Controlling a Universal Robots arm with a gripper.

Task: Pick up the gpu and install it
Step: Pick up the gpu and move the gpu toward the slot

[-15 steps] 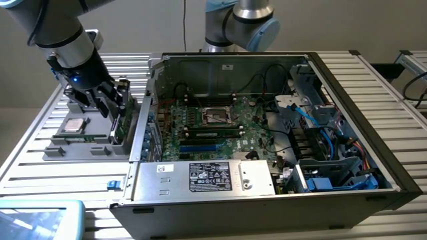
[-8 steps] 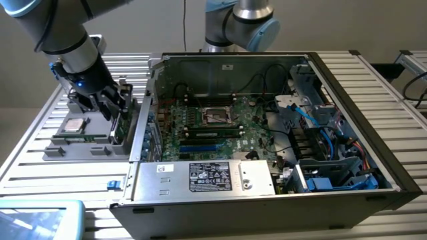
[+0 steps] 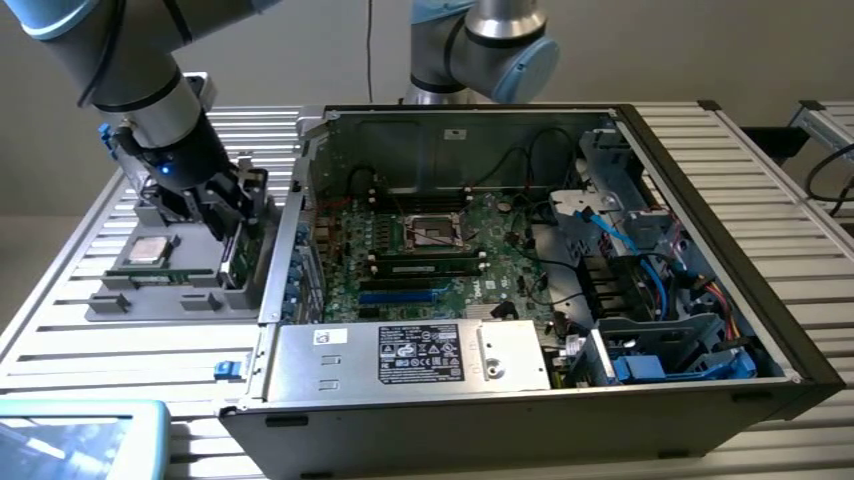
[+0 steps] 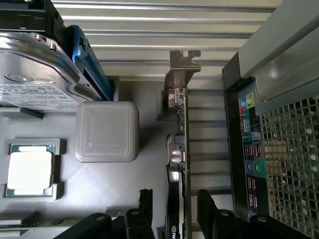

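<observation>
A plain, pale beige wall [image 3: 667,50] runs behind the work area, with a thin dark cable [image 3: 370,45] hanging straight down in front of it. The table [image 3: 787,230] is built of silver aluminium slats whose ridges catch the light. At the exterior view's right edge a second aluminium frame [image 3: 825,120] stands apart from the table. A light-blue-rimmed panel [image 3: 74,435] lies at the near corner on the exterior view's left. The light is soft and even, with faint shadows.

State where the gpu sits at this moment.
The gpu stands on edge in the grey holder on the exterior view's left, between the processor chip and the computer case, under the open gripper.
</observation>
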